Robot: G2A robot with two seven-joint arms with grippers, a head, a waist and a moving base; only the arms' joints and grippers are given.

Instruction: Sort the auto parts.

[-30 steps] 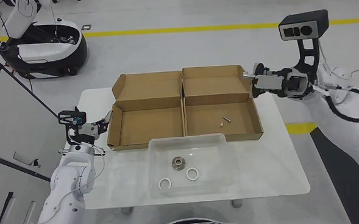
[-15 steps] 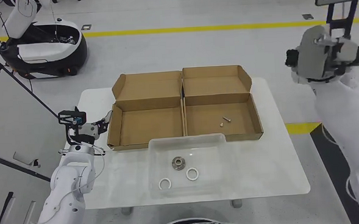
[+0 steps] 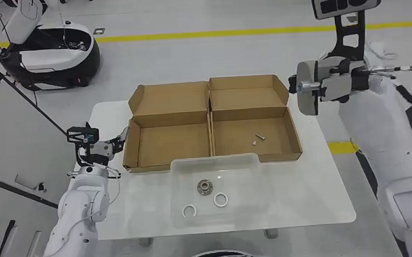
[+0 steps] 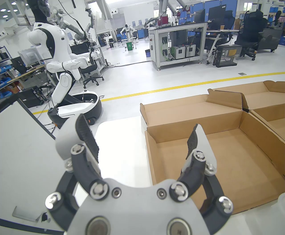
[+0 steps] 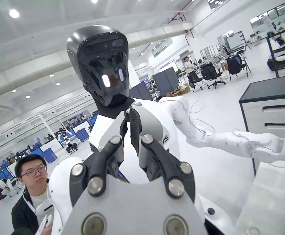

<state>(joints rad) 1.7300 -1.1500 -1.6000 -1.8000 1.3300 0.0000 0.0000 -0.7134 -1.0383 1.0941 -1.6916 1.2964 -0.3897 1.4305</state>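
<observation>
Two cardboard boxes sit side by side at the 12 o'clock half of the white surface [image 3: 321, 178]: the left box [image 3: 166, 144] and the right box [image 3: 234, 139]. A clear bin [image 3: 176, 193] sits at their 6 o'clock side.

The top view lays out the parts. A small bolt [image 3: 259, 135] lies on the right box's floor. In the bin are a dark round part [image 3: 205, 187], one white ring [image 3: 221, 199] at its 4 o'clock and another white ring [image 3: 189, 211] toward 7 o'clock.

The left wrist view adds what the top view leaves too small. The left gripper [image 4: 141, 138] has its fingers [image 4: 85, 133] spread wide with nothing between them, above the surface just off the left box's 9 o'clock wall. From it the bolt lies well apart toward 3 o'clock, the bin's parts toward 4 o'clock.

The right wrist view has the right gripper [image 5: 130, 111] with fingers drawn together, aimed upward, off the surface. A bolt-like metal part is pinched at the tips. In the top view its arm [image 3: 330, 85] is raised off the right box's 2 o'clock corner, apart from every other part.
</observation>
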